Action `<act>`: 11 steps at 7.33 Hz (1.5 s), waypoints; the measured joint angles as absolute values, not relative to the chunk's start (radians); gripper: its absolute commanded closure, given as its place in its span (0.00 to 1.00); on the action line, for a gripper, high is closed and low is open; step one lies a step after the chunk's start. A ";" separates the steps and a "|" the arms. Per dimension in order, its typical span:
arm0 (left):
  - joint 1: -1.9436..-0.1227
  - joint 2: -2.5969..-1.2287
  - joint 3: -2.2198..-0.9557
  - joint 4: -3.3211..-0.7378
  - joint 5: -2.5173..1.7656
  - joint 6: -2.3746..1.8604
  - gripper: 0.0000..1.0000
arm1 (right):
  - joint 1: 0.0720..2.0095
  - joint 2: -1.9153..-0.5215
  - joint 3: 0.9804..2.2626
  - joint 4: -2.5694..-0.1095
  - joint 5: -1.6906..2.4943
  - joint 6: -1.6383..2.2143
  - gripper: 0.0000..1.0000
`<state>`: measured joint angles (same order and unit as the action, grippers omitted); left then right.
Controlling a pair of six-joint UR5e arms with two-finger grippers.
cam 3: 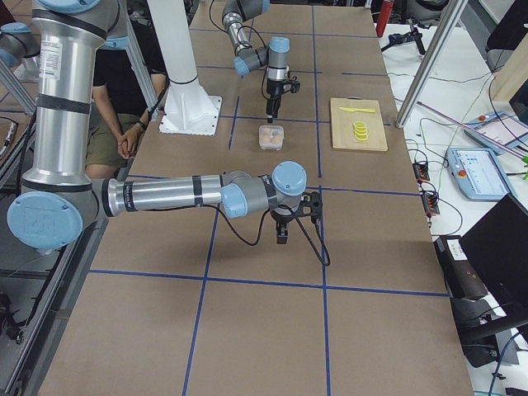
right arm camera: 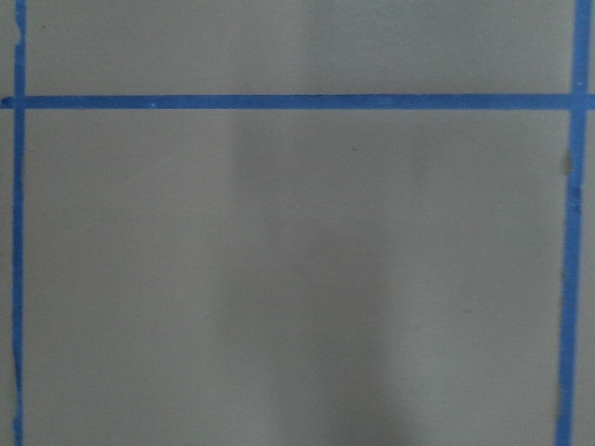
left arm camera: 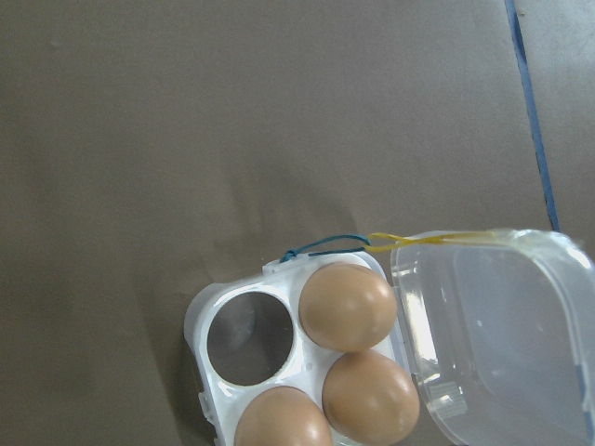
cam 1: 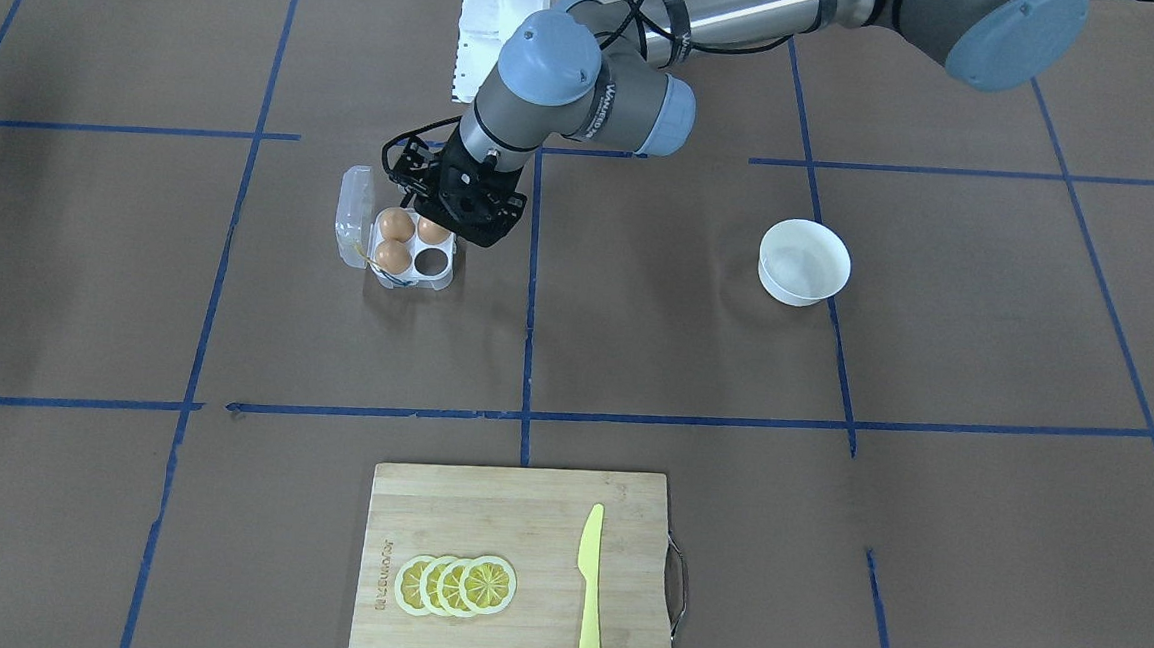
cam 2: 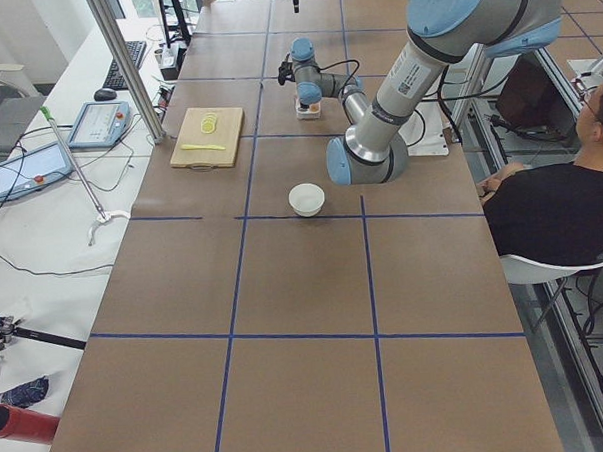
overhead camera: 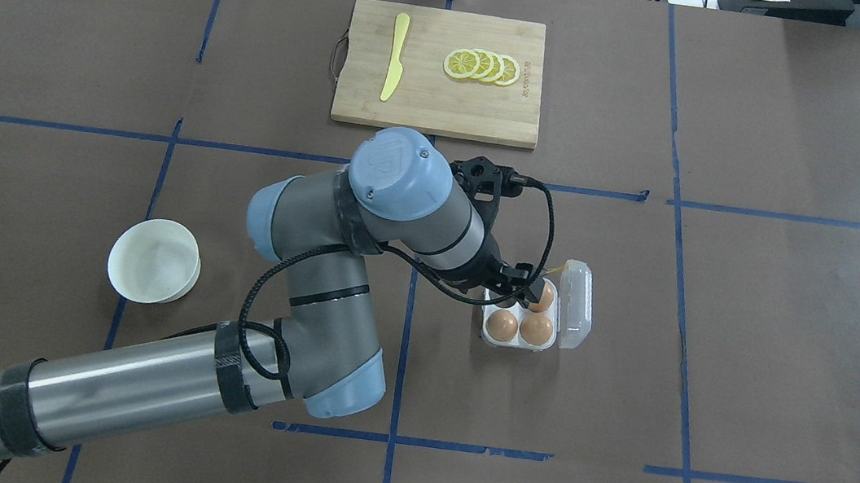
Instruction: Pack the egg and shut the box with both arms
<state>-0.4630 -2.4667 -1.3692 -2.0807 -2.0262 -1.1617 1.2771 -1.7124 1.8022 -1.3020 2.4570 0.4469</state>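
Note:
The clear egg box [cam 1: 417,279] lies on the table with its lid [cam 1: 353,215] swung open flat beside it. It holds three brown eggs [left arm camera: 347,305], and one cell [left arm camera: 249,336] is empty. A yellow band [left arm camera: 418,239] trails at the hinge corner. My left gripper [cam 1: 473,219] hangs just above the box, over its edge, and hides part of one egg [cam 1: 432,230]. I cannot tell whether its fingers are open or shut. My right gripper [cam 3: 282,238] points down over bare table, far from the box. I cannot tell its state, and no fingers show in its wrist view.
A white bowl [cam 1: 803,263] stands empty on the robot's left side of the table. A wooden cutting board [cam 1: 515,521] on the far side carries lemon slices [cam 1: 456,585] and a yellow knife [cam 1: 589,590]. Blue tape lines cross the brown table cover.

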 measured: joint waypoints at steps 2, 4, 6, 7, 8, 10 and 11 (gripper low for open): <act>-0.511 -2.328 -1.482 -2.076 -2.040 -1.076 0.10 | 1.034 -1.645 1.806 -1.061 2.352 0.906 0.00; -0.596 -2.224 -1.555 -2.071 -2.106 -0.966 0.10 | 0.738 -1.484 1.816 -0.972 2.120 1.323 0.00; -0.661 -2.145 -1.616 -2.069 -2.138 -0.877 0.10 | 0.509 -1.224 1.815 -1.098 1.885 1.593 0.00; -0.696 -2.118 -1.630 -2.068 -2.151 -0.826 0.10 | 0.472 -1.104 1.825 -1.222 1.838 1.641 0.00; -0.730 -2.100 -1.637 -2.068 -2.171 -0.787 0.10 | 0.464 -1.043 1.843 -1.296 1.820 1.658 0.00; -0.777 -2.086 -1.664 -2.043 -2.189 -0.755 0.10 | 0.489 -1.018 1.886 -1.352 1.823 1.662 0.00; -0.814 -2.077 -1.693 -2.002 -2.191 -0.727 0.10 | 0.532 -1.037 1.915 -1.374 1.861 1.653 0.00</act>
